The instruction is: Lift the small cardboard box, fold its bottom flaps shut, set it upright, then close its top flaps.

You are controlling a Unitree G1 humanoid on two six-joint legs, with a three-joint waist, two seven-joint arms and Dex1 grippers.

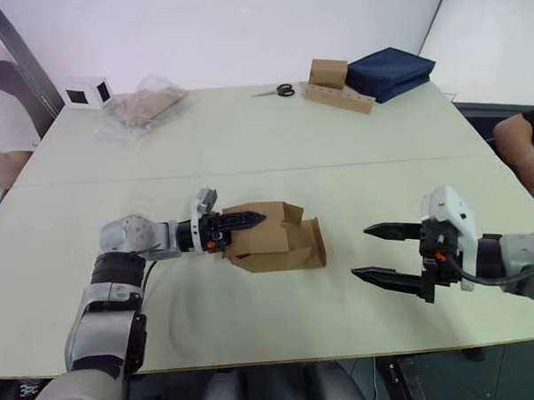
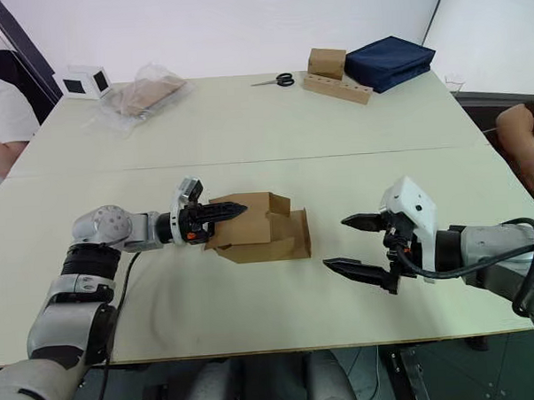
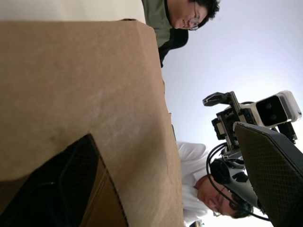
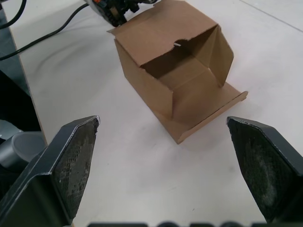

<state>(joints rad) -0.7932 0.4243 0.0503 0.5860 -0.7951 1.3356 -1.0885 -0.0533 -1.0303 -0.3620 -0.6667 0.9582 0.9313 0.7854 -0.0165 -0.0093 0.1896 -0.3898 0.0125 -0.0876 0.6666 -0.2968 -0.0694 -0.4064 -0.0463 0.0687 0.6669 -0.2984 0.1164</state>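
The left gripper (image 1: pixel 237 223) is open astride a wall of the small cardboard box (image 1: pixel 273 238), one finger hidden inside. The box lies on its side on the table, flaps open toward the right gripper (image 1: pixel 384 252), which hovers spread apart.

Two small cardboard boxes (image 1: pixel 273 238), one scissors (image 1: pixel 277 91), one white cube (image 1: pixel 87 92), two people.

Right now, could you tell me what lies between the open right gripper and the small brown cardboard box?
Only bare tabletop separates the right gripper from the small brown cardboard box, as the eye views show.
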